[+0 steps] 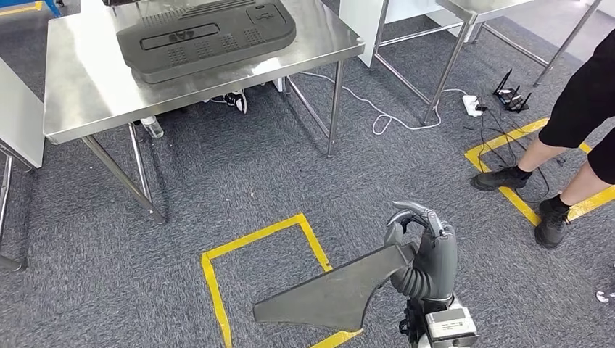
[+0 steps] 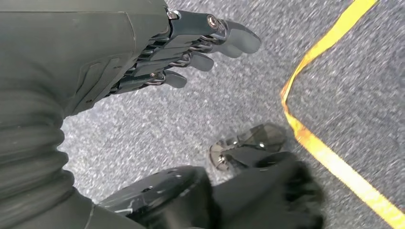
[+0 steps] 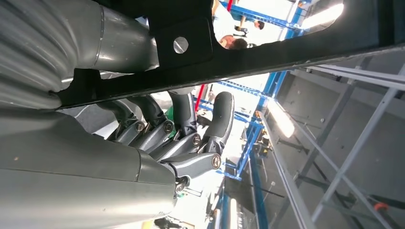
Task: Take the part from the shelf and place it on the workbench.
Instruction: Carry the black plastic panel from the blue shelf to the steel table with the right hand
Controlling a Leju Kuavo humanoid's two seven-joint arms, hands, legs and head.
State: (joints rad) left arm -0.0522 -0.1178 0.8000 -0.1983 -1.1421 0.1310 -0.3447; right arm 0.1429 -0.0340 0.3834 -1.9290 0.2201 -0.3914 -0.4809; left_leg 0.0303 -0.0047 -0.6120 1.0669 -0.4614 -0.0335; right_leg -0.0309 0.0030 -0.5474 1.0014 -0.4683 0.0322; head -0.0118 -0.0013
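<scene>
Workbench (image 1: 94, 87), steel-topped and well ahead of our right hand (image 1: 424, 250), already carries a large dark panel (image 1: 207, 32); beside it there is bare steel where we judge the load should go. The part (image 1: 333, 293), a flat grey wedge, juts sideways from that right hand, whose fingers curl over its upper edge, so it is being carried above the carpet and yellow floor tape (image 1: 254, 239). To do this well we should keep the wedge level, walk close, and lower it flat onto open steel. Our left hand (image 2: 157, 52) hangs over the floor, fingers apart, holding nothing. From the right wrist we see fingers (image 3: 186, 129) hooked on the part's dark edge against ceiling lights.
</scene>
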